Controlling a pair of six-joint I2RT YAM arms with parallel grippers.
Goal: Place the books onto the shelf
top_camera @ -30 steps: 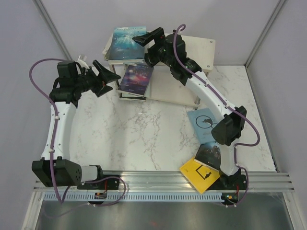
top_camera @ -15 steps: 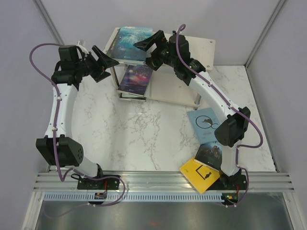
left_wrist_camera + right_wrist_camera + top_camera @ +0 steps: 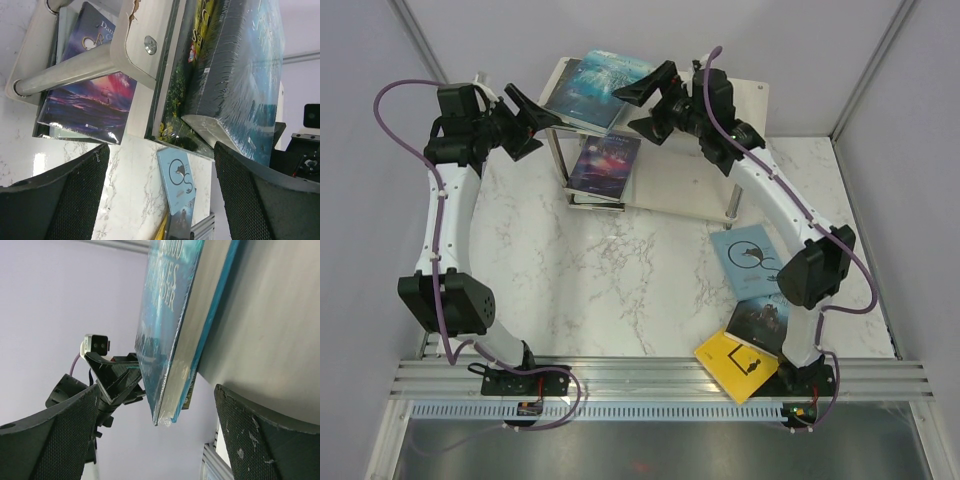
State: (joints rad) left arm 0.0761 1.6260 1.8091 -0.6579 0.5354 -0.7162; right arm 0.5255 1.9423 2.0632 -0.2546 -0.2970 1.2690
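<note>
Teal book (image 3: 595,80) lies skewed on the shelf (image 3: 740,100) top tier, one corner overhanging the shelf's front edge. Left tool (image 3: 548,136) is open just left of the shelf; right tool (image 3: 623,115) is open above the top tier. Risk: a finger nudge tips the book off.

The tabletop (image 3: 620,270) looked like polished marble. The shelf (image 3: 745,95) had matt pale wood boards and brushed metal posts (image 3: 75,67). The teal book (image 3: 595,80) on the shelf wore glossy film. Pads (image 3: 75,195) of the left hand (image 3: 160,150) were matt, meshed black.
</note>
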